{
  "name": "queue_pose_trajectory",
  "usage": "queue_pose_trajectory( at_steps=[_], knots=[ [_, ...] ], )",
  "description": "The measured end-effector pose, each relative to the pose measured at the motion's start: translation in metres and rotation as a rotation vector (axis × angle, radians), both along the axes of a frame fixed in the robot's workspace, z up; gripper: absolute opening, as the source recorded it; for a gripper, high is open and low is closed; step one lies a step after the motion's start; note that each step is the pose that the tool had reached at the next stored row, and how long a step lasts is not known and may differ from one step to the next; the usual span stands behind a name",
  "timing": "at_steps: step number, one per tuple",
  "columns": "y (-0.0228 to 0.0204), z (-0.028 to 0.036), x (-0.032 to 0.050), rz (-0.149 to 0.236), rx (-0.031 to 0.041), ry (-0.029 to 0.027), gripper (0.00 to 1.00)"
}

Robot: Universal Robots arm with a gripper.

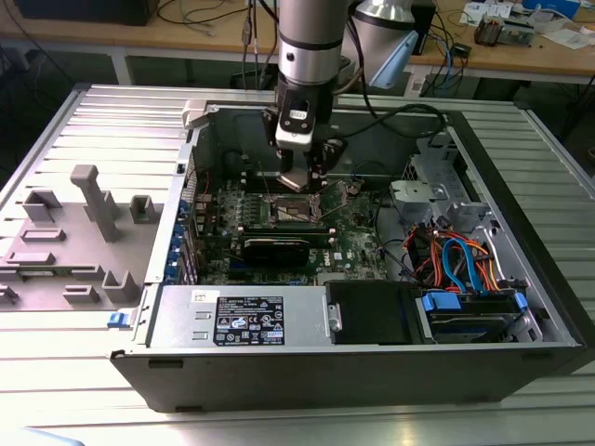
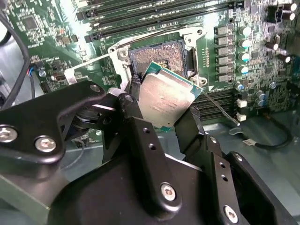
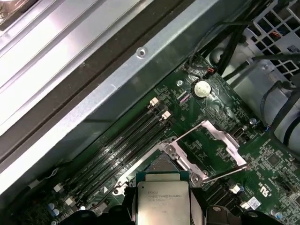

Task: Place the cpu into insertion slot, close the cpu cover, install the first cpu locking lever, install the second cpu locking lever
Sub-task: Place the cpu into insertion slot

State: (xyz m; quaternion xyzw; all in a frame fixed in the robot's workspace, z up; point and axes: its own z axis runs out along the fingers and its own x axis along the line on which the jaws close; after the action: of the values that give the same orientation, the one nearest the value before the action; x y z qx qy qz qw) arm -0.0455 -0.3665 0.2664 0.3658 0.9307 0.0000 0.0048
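At the exterior view's left a grey fixture [image 1: 88,218] lies on the slatted surface [image 1: 56,372]; right of it, the arm [image 1: 311,37] points straight down into the open computer case [image 1: 279,372]. The hand [image 2: 161,105] pinches the cpu [image 2: 166,98] by opposite edges, just above the bare insertion slot [image 2: 157,56], slightly offset from it. The cpu cover [image 3: 228,141] stands swung open beside it.

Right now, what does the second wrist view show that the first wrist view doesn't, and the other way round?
Second wrist view: the fingers at full length, clamped on the cpu, and the insertion slot with its dark centre bare. First wrist view: the cpu cover swung open and a round coin cell. Both: the cpu not yet seated, the memory slots, the green board.
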Motion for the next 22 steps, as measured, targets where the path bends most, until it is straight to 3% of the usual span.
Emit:
queue_pose_trajectory(
  at_steps=[4,7,13,22],
  knots=[
    [0.0000,-0.0011,0.0000,-0.059,0.0000,-0.0001,0.55],
    [0.0000,-0.0024,0.0000,-0.133,0.0000,-0.0001,0.55],
    [0.0000,-0.0025,0.0000,-0.145,0.0000,-0.0001,0.55],
    [0.0000,-0.0025,0.0000,-0.278,0.0000,-0.0001,0.55]
  ],
)
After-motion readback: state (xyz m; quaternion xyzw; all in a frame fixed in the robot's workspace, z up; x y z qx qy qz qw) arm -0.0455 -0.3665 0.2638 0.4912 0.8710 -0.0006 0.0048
